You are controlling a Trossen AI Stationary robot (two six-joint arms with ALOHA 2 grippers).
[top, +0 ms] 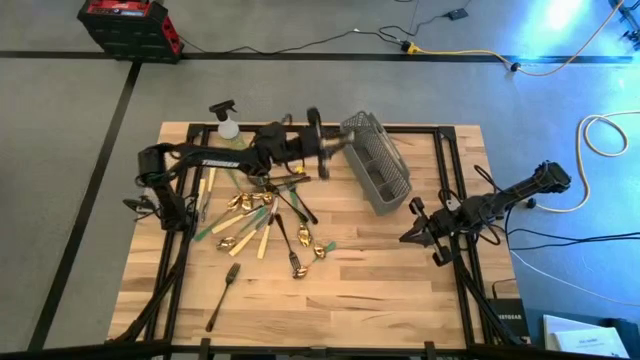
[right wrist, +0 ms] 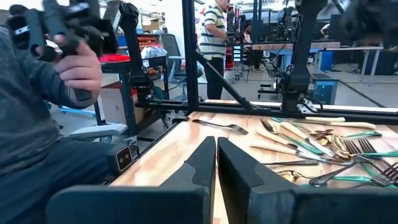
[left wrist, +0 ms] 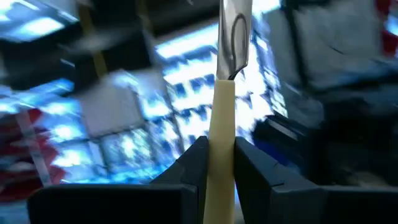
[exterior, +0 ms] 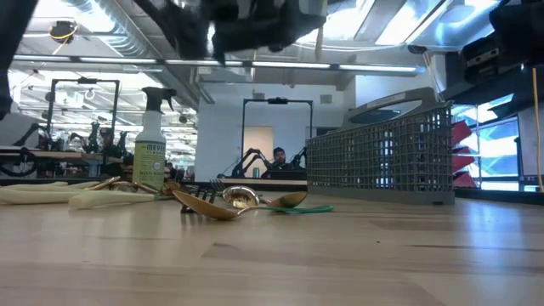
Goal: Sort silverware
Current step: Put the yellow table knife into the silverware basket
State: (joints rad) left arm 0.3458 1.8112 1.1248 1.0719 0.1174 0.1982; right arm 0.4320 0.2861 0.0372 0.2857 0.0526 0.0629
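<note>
My left gripper (top: 322,155) is raised over the far middle of the table, just left of the grey mesh caddy (top: 378,165), and is shut on a cream-handled piece of silverware (left wrist: 222,112) with a shiny metal end (left wrist: 234,37). The rest of the silverware, gold, green-handled and cream-handled, lies in a loose pile (top: 262,215) on the table. A dark fork (top: 222,295) lies alone toward the near edge. My right gripper (top: 410,236) is shut and empty at the right, near the caddy's near end. My left gripper pinches the cream handle (left wrist: 221,155) between its two fingers (left wrist: 198,163). The handle runs out past the fingertips along the fingers, with the metal end farthest out. In the low view the piece (exterior: 320,38) is well above the table, lifted clear.
A spray bottle (top: 227,122) stands at the far left of the table, behind the pile. The caddy (exterior: 382,153) rests on the table at the far right of centre. A black frame rail (top: 445,170) runs along the table's edges. A person's hand (right wrist: 74,62) shows beyond the table's near edge.
</note>
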